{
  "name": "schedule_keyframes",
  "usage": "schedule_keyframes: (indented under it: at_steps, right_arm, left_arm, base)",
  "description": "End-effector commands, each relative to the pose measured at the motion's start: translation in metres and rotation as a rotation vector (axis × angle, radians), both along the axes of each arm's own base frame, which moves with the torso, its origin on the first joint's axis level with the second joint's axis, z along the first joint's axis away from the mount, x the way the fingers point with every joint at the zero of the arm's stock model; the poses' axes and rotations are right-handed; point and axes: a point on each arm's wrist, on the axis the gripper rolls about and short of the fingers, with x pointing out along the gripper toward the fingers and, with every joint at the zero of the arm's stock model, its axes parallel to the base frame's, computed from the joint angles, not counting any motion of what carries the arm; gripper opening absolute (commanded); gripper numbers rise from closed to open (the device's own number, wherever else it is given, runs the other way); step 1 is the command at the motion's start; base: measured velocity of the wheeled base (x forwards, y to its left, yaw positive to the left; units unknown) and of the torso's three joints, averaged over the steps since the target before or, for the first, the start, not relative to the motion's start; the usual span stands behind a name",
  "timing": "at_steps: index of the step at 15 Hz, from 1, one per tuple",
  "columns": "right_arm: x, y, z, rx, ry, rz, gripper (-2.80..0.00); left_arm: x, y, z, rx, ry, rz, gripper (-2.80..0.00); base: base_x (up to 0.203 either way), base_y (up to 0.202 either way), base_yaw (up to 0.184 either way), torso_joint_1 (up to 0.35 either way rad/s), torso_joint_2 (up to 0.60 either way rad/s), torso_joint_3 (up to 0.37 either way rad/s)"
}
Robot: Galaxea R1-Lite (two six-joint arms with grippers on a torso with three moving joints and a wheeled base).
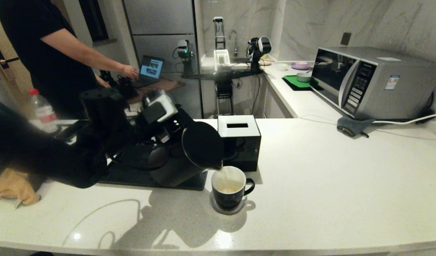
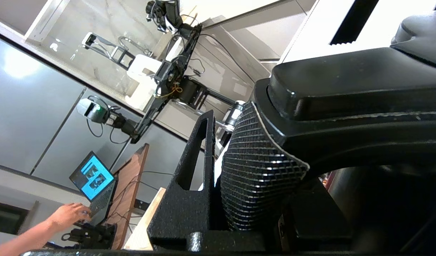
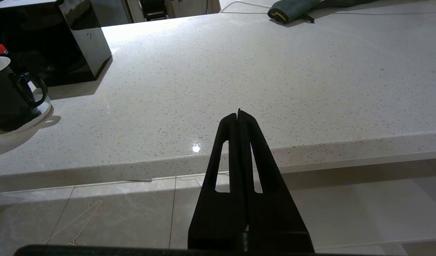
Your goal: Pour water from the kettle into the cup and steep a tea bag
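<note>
Left claw (image 1: 164,137) clamped on kettle (image 1: 189,153) handle, kettle tipped, spout just over cup (image 1: 229,188) off the claw's right; water (image 1: 223,174) streaming into the cup. Black box (image 1: 239,142) just behind the cup. Right claw (image 3: 238,115) closed, empty, above counter (image 3: 257,78) height, cup well off to its left.

Head camera looks down over the counter (image 1: 310,170); left wrist camera sits tight against the kettle (image 2: 346,92); right wrist camera, behind its gripper (image 3: 238,115), shares the cup (image 3: 8,96).
</note>
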Motion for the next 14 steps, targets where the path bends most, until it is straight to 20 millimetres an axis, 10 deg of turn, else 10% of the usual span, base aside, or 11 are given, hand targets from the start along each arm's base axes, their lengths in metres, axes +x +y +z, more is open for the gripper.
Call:
schedule_keyframes:
  at_steps: [1,14]
  right_arm:
    - [0.0,0.0,0.0,0.001,0.001,0.0,-2.8]
    - [0.0,0.0,0.0,0.001,0.001,0.0,-2.8]
  left_arm:
    - [0.0,-0.001,0.001,0.001,-0.009,-0.005,-2.8]
    - [-0.011,0.004,0.004,-0.159,0.042,-0.01,-2.8]
  base:
    - [0.0,0.0,0.0,0.0,0.0,0.0]
    - [0.0,0.0,0.0,0.0,0.0,0.0]
